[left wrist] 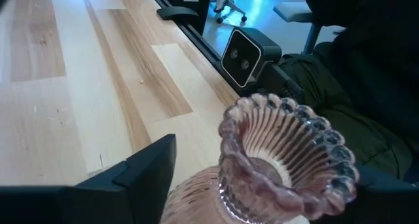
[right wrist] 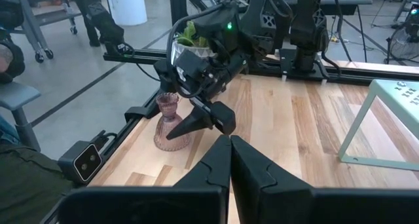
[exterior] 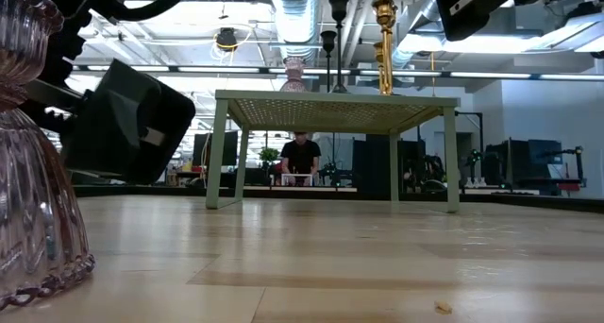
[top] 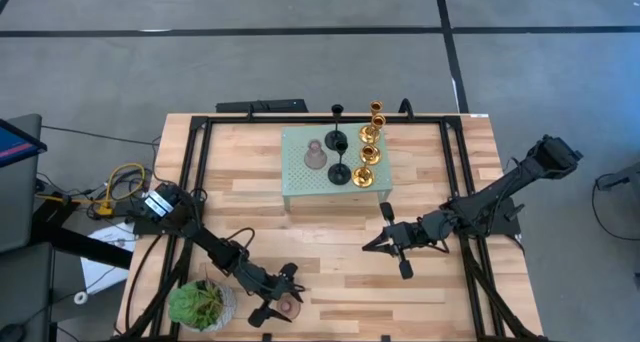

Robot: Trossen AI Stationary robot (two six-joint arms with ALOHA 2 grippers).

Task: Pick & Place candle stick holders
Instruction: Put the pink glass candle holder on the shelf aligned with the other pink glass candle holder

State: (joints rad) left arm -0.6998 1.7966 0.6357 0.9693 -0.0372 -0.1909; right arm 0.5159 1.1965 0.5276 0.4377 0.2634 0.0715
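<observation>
A ribbed pink glass candle stick holder (left wrist: 281,158) stands upright on its base on the wooden table, close to the near edge and right of the potted plant (top: 200,304). My left gripper (top: 285,300) is open and reaches level around this holder (right wrist: 169,122), one finger on each side of its body. More holders stand on the pale green platform (top: 300,187): black ones (top: 337,137), gold ones (top: 368,132) and a mauve one (top: 314,157). My right gripper (top: 372,244) hangs shut over the table's middle, right of the holder, touching nothing. My left gripper has a finger (left wrist: 141,175) beside the pink holder's lower body (left wrist: 196,198), coming level from the table's left. A gap shows between that finger and the flared rim. The other finger is hidden behind the holder. Whether either finger touches the glass I cannot tell.
The platform stands on thin legs at the table's far middle. A black frame rail runs along the table's sides. A small camera (left wrist: 245,54) sits at the near edge just beyond the holder. Bare wood lies between the platform and both grippers.
</observation>
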